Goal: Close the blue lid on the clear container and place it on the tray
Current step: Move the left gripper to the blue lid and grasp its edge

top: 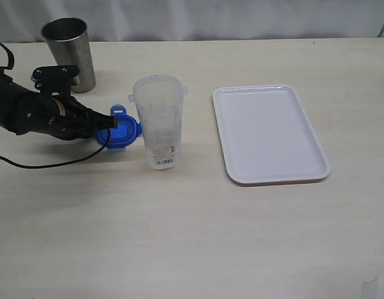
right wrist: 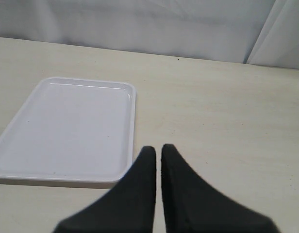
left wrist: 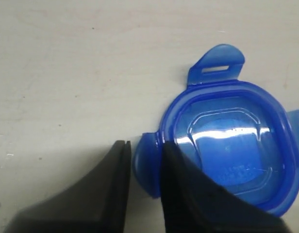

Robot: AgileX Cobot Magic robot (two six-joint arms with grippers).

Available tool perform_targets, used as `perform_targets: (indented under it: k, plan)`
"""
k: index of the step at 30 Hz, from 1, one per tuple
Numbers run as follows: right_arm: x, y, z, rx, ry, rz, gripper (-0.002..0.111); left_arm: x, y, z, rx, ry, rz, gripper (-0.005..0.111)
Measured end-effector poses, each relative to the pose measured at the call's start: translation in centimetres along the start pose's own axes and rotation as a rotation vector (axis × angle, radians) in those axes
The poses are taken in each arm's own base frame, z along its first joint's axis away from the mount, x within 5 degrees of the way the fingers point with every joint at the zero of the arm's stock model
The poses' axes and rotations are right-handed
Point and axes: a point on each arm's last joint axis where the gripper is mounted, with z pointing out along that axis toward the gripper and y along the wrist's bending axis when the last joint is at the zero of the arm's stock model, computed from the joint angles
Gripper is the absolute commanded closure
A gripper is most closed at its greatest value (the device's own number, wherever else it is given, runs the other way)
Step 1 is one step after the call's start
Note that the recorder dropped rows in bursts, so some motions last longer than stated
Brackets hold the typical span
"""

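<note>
The blue lid (top: pixel 120 132) lies on the table, touching the left side of the clear container (top: pixel 159 121), which stands upright and uncovered. In the left wrist view the lid (left wrist: pixel 232 141) shows its glossy face; no sticker is visible. My left gripper (top: pixel 114 121) reaches in from the left. Its fingers straddle one lid flap (left wrist: pixel 143 144): one finger touches it and a thin gap shows at the other. The white tray (top: pixel 270 134) lies to the right with nothing on it. My right gripper (right wrist: pixel 158 148) hovers shut beside the tray (right wrist: pixel 67 126) and is outside the exterior view.
A tapered steel cup (top: pixel 68 53) stands at the back left, just behind my left arm. A black cable (top: pixel 42 165) loops on the table below that arm. A grey backdrop borders the table's far edge.
</note>
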Motion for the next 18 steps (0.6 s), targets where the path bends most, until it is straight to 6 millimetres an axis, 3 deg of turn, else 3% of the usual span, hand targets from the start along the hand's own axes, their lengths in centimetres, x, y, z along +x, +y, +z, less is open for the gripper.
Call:
perform_targets:
  k: [4,18]
  plan:
    - [0.00,0.00,0.00,0.000,0.000,0.000,0.104,0.00,0.00,0.00,0.000,0.000,0.000,0.107]
    - [0.00,0.00,0.00,0.000,0.000,0.000,0.104,-0.06,0.03,-0.21,-0.006,0.009,0.034,0.107]
